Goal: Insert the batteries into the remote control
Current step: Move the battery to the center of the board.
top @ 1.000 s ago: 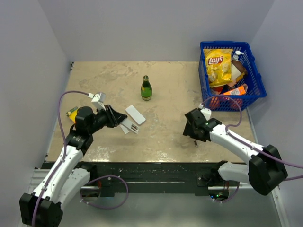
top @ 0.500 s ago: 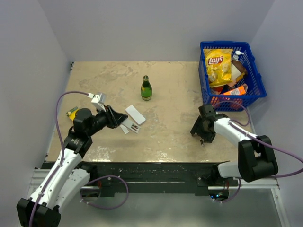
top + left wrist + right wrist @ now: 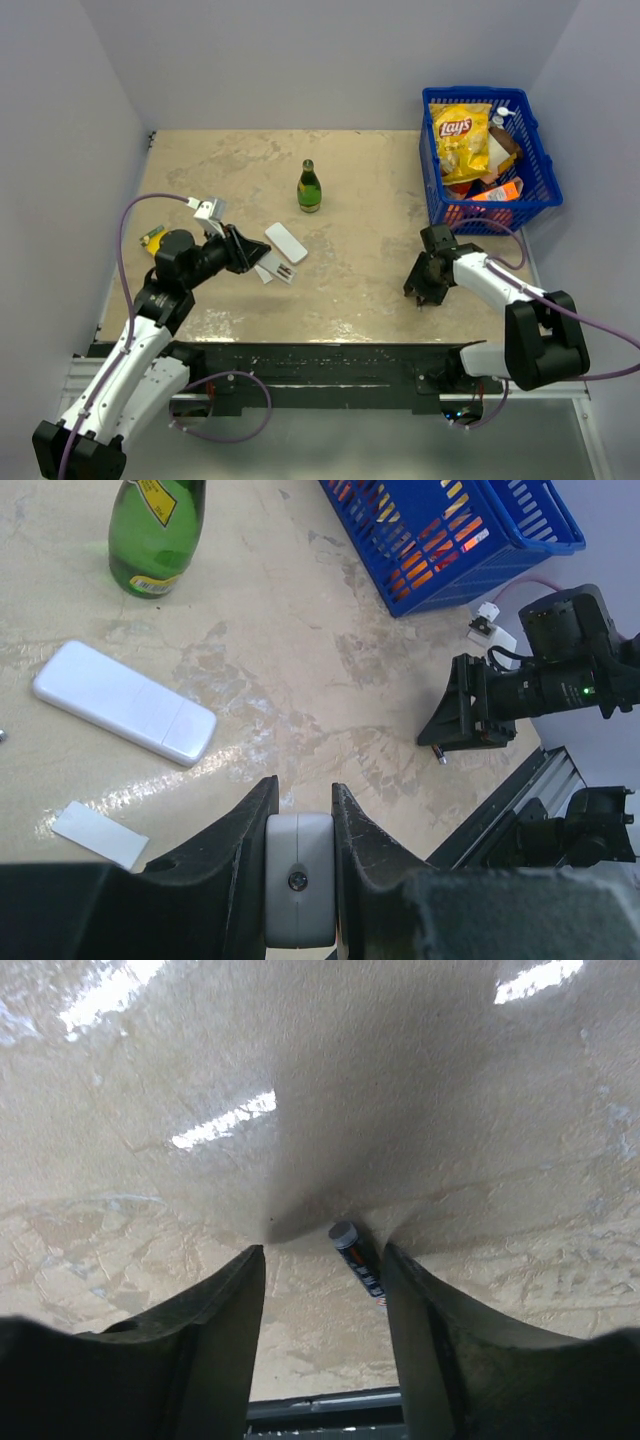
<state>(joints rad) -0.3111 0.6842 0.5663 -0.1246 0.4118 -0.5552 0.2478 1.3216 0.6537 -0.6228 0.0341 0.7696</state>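
Observation:
My left gripper (image 3: 303,785) is shut on the near end of the grey-white remote control (image 3: 298,880), holding it high over the table's left half (image 3: 275,269). A white bar (image 3: 125,702) lies flat just beyond it, and a small flat white piece (image 3: 100,835) lies closer in. One of the batteries (image 3: 357,1257), a thin dark cylinder, lies on the table between the fingers of my right gripper (image 3: 322,1255). That gripper is open and pointed down, with the battery close against its right finger. The same battery (image 3: 441,758) pokes out under the right gripper (image 3: 424,288).
A green bottle (image 3: 310,187) stands behind the remote, mid-table. A blue basket (image 3: 545,175) full of snacks fills the back right corner. A small yellow object (image 3: 152,238) lies by the left edge. The table's front edge runs just in front of the right gripper.
The right gripper has shifted to the right and settled down over the battery. The left arm and the remote have stayed almost still.

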